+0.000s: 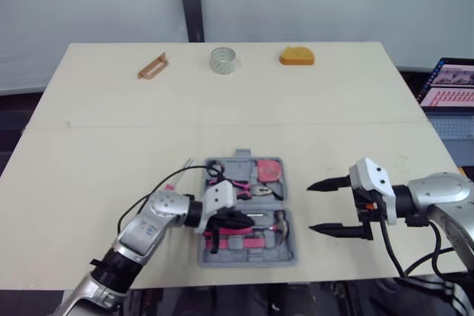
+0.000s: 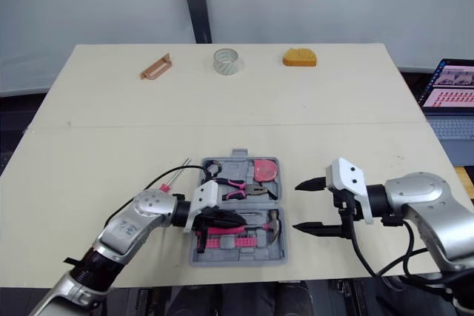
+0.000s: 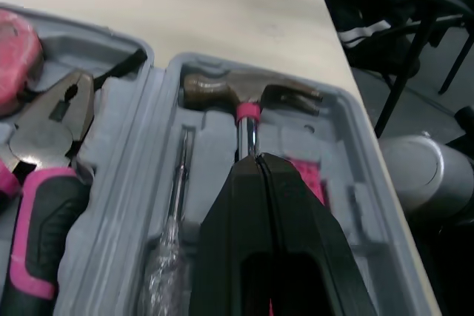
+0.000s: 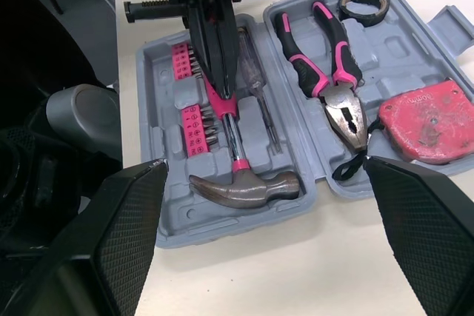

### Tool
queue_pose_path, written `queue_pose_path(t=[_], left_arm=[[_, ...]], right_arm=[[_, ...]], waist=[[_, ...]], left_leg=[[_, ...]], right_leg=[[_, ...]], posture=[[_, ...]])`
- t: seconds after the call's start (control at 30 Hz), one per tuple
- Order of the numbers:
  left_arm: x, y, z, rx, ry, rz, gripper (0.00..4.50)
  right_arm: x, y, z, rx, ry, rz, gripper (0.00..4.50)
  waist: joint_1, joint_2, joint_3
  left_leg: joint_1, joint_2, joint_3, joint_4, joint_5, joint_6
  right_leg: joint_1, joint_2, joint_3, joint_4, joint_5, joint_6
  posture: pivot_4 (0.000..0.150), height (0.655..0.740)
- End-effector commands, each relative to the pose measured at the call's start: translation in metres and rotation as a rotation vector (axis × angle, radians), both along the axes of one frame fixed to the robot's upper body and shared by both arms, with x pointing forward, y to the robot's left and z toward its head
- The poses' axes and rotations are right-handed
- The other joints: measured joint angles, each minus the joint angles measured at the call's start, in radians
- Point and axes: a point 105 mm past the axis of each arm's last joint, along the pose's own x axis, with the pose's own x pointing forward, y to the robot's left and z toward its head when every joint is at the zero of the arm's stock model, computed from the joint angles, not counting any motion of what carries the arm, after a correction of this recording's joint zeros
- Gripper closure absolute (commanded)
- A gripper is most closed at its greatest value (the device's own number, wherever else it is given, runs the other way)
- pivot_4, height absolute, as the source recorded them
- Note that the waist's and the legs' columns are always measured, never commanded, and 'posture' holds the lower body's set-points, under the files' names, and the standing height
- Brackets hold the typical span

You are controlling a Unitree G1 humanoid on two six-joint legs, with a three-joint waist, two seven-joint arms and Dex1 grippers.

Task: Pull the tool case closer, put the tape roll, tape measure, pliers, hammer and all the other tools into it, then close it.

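Note:
The grey tool case (image 1: 252,260) lies open near the table's front edge. In it are a hammer (image 4: 244,186), pink-handled pliers (image 4: 333,64), a red tape measure (image 4: 426,120), a small black ring (image 4: 364,4), a clear-handled screwdriver (image 3: 174,205) and pink bit strips. My left gripper (image 1: 248,220) is shut, its fingers (image 3: 266,220) lying along the hammer's handle inside the case. The hammer head (image 3: 248,92) sits in its slot just past the fingertips. My right gripper (image 1: 310,207) stands open right of the case, nothing between its fingers.
Along the far edge lie a copper-coloured tool (image 1: 152,66), a clear tape roll (image 1: 223,60) and an orange object (image 1: 297,55). A thin metal rod (image 2: 178,168) lies on the table left of the case. A laptop (image 1: 452,86) stands off the right side.

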Motion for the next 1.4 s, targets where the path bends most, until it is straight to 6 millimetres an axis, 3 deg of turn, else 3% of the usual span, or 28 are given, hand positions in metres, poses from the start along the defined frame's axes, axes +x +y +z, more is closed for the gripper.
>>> queue_pose_path(t=[0.03,0.4,1.13,1.4], left_arm=[[-0.002,0.002,-0.007,0.029,-0.018,-0.009,4.46],[-0.007,0.001,-0.015,0.051,-0.009,-0.033,4.46],[-0.014,0.018,-0.062,0.286,-0.056,-0.091,4.46],[-0.016,0.023,-0.073,0.327,-0.06,-0.096,4.46]], right_arm=[[0.001,-0.002,0.008,-0.01,-0.043,-0.002,0.0],[0.0,-0.003,0.007,-0.02,-0.041,-0.005,0.0],[0.001,-0.006,0.006,-0.045,-0.044,-0.007,0.0],[0.001,-0.006,0.006,-0.048,-0.043,-0.01,0.0]], waist=[[-0.001,0.0,0.0],[0.0,0.0,0.0],[0.001,0.002,-0.004],[0.002,0.004,-0.01]], left_leg=[[0.0,0.0,0.0,0.0,0.0,0.0],[0.0,0.0,0.0,0.0,0.0,0.0],[0.005,0.0,-0.002,0.0,0.0,0.0],[0.015,0.0,-0.002,-0.003,-0.001,0.001]], right_leg=[[0.0,0.0,0.0,0.0,0.0,0.0],[0.0,0.0,0.0,0.0,0.0,0.0],[0.008,0.0,-0.001,-0.002,0.0,0.0],[0.018,0.0,-0.001,-0.005,0.0,0.0]], posture=[[0.15,0.74],[0.15,0.74],[0.15,0.74],[0.15,0.74]])
